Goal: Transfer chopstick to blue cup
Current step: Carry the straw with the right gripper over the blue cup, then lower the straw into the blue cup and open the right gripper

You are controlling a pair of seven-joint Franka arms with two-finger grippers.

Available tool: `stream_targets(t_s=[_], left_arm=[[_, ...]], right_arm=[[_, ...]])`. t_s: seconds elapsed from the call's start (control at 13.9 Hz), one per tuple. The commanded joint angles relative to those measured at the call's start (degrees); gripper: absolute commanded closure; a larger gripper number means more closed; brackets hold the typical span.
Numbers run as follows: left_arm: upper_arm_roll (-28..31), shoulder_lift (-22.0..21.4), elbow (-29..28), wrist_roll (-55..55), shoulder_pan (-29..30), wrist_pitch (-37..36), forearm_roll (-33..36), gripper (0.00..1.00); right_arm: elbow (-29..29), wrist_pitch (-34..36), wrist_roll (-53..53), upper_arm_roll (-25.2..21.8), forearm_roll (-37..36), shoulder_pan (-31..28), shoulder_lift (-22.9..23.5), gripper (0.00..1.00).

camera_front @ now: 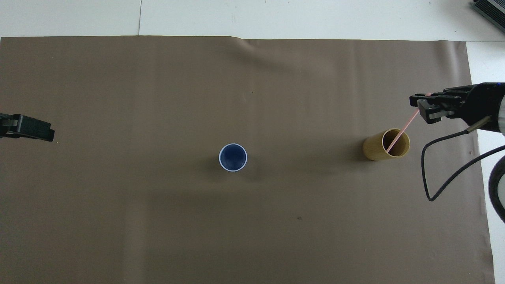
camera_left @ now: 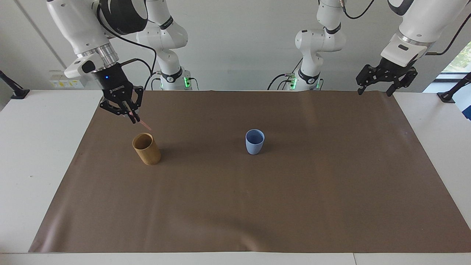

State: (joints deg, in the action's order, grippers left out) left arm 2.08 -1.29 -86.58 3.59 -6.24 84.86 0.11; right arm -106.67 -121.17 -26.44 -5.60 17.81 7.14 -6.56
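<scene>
— Materials? Matte blue cup [camera_left: 254,141] mid-bench, smooth tan cylinder cup [camera_left: 146,148] toward the right arm's end.
— Thin pink chopstick [camera_left: 141,123] pinched by right tool [camera_left: 131,116], tilted above the tan cup — clear of it. Left tool [camera_left: 385,76] spread, waiting, half cut off overhead.

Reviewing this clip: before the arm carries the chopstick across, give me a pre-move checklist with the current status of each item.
1. Right gripper shut on the chopstick: ok.
2. Chopstick lifted free of the tan cup: ok in the facing view.
3. Tan cup upright: ok.
4. Blue cup upright, mouth unobstructed, at the middle of the brown mat: ok.
5. Left gripper open, waiting over the mat's edge at its own end, out of the path: ok.
6. Chopstick vertical for insertion: not ok, it hangs slanted.
</scene>
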Motion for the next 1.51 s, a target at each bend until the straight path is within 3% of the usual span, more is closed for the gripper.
stream_targets(t_s=[0.0, 0.14, 0.29, 0.65, 1.08, 1.44], left_arm=[[-0.7, -0.7, -0.3, 0.5, 0.9, -0.7, 0.9, 0.0], [-0.7, -0.7, -0.3, 0.4, 0.9, -0.7, 0.9, 0.0], [-0.7, -0.7, -0.3, 0.5, 0.9, -0.7, 0.9, 0.0], [-0.7, -0.7, -0.3, 0.4, 0.9, -0.7, 0.9, 0.0], [-0.7, -0.7, -0.3, 0.4, 0.9, -0.7, 0.9, 0.0], [-0.7, -0.7, -0.3, 0.4, 0.9, -0.7, 0.9, 0.0]], right_arm=[[0.8, -0.5, 10.4, 3.1, -2.1, 3.1, 0.3, 1.0], [1.4, -1.0, 22.4, 3.5, -9.2, 9.4, 0.3, 1.0], [1.6, -1.8, 31.8, 4.3, -11.1, 13.5, 0.6, 1.0], [3.3, -9.9, 43.8, 4.5, -15.1, 22.8, 5.0, 1.0], [13.6, -11.4, 53.6, 4.5, -23.6, 28.6, 14.6, 1.0], [13.3, -14.8, 56.2, 4.5, -26.9, 31.1, 17.3, 1.0]])
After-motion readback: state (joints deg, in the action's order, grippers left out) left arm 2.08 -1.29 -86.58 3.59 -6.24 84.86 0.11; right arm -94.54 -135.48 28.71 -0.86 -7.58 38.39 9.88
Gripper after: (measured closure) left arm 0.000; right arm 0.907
